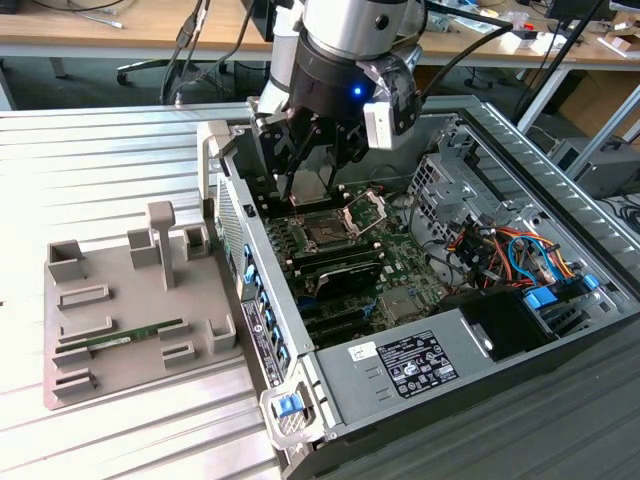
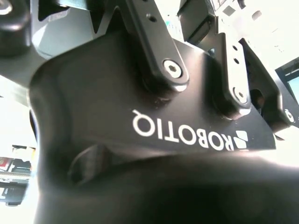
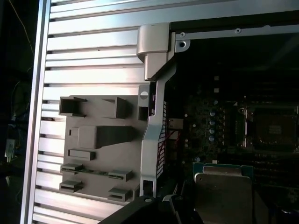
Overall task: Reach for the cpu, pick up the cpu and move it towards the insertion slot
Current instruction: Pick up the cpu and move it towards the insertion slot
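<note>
- Your tool [image 1: 315,165] hangs inside the open grey computer case [image 1: 300,330], clamped on the flat square cpu with a silvery metal top [image 3: 224,196].
- The carry step looks underway: the square dark insertion slot with a silver frame [image 1: 328,232] sits near, just below the tool.
- Next calls for careful alignment over that socket.

1. The exterior view looks down at a slant on the gripper [image 1: 312,150] above the open computer case [image 1: 420,300].
2. The first wrist view looks past the gripper onto the same case [image 3: 154,116] and grey tray [image 3: 98,154].
3. The second wrist view sits right against the gripper's black body [image 2: 140,116].
</note>
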